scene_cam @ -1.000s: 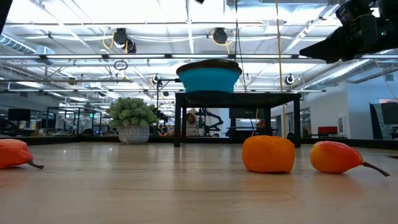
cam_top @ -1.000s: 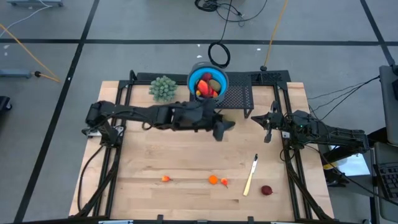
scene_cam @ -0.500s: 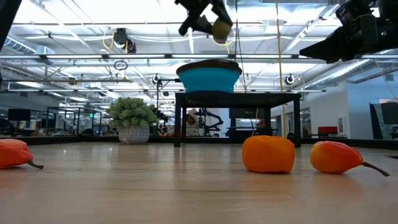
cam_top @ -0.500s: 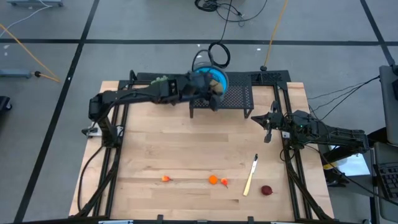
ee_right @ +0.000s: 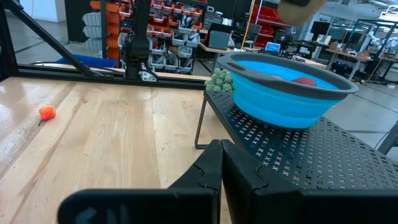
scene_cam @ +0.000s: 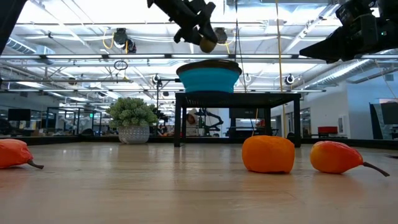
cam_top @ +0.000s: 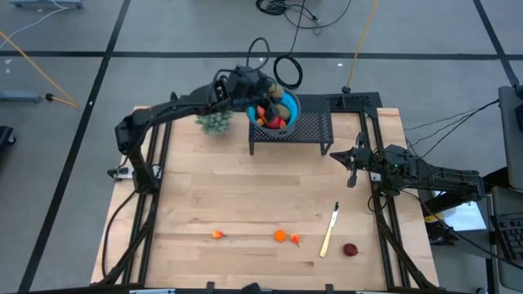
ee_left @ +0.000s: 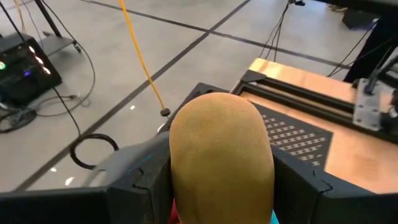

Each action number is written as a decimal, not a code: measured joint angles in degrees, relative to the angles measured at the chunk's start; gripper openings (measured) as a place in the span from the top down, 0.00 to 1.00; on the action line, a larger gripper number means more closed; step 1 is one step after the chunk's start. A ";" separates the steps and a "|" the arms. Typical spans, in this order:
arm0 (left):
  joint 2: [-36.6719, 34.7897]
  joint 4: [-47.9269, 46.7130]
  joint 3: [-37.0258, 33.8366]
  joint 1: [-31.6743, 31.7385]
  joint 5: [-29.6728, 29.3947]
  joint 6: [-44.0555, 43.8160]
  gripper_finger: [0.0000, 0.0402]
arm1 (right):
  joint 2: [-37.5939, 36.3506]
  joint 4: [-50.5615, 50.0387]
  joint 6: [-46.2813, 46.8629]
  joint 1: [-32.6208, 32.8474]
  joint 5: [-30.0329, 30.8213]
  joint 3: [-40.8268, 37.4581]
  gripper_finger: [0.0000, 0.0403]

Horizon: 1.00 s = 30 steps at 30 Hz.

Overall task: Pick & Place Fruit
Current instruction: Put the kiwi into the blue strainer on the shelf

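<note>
My left gripper (cam_top: pixel 261 86) hangs over the far left rim of the blue bowl (cam_top: pixel 288 104), shut on an olive-tan oval fruit (ee_left: pixel 221 155). The low view shows that fruit (scene_cam: pixel 208 45) just above the bowl (scene_cam: pixel 208 78). Red and olive fruit lie inside the bowl. On the near part of the table rest small orange fruits (cam_top: pixel 216 235) (cam_top: pixel 280 237) and a dark red round one (cam_top: pixel 350 250). My right gripper (cam_top: pixel 351 167) waits shut at the table's right, beside the stand. My left gripper pinches the oval fruit's two opposite sides (ee_left: pixel 177 168) between its two fingers (ee_left: pixel 143 180). The fingers come slanting down from the table's left side. The fruit is lifted clear and hangs above the bowl's rim.
The bowl stands on a black mesh stand (cam_top: pixel 310 131) at the far edge. A bushy pale-green plant ball (cam_top: pixel 214 119) sits left of the stand. A pale stick (cam_top: pixel 329 231) lies near the dark red fruit. Bare wood lies between the stand and the near fruits.
My left gripper has swung with the fruit from in front of the stand toward the table's far edge and to the left. It has come to a place over the bowl. It has rolled about its own axis and stayed shut on the fruit.
</note>
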 joint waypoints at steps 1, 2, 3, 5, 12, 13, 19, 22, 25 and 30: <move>0.00 -0.01 0.00 0.46 0.27 0.78 0.50 | 0.00 0.00 0.00 0.00 0.00 0.00 1.00; 0.00 -0.02 0.00 0.90 0.67 1.46 0.50 | 0.00 0.00 0.02 0.00 0.00 0.00 1.00; 0.00 -0.02 0.00 1.32 1.32 2.02 0.50 | -0.02 0.00 0.01 -0.01 0.00 0.00 1.00; 0.00 -0.09 0.00 2.08 2.41 2.57 0.50 | -0.01 0.00 0.01 -0.01 -0.01 0.00 1.00; 0.00 -4.96 0.00 4.55 2.73 3.71 0.50 | -0.02 0.00 0.01 -0.01 0.00 0.00 1.00; 0.00 -6.05 0.00 4.85 2.73 3.37 0.50 | -0.01 0.00 0.01 0.00 0.00 0.00 1.00; 0.00 -9.87 0.00 5.13 2.80 1.65 0.50 | -0.01 0.00 0.02 0.00 0.00 0.00 1.00; 0.00 -6.99 0.00 4.47 4.98 1.14 0.50 | 0.00 0.00 0.02 0.00 0.00 0.00 1.00; 0.38 -2.60 0.01 3.56 6.74 1.74 0.50 | 0.00 0.00 0.02 -0.02 0.00 0.00 1.00; 2.54 1.52 0.04 2.86 9.44 1.82 0.50 | 0.00 0.00 0.67 0.00 0.02 0.00 1.00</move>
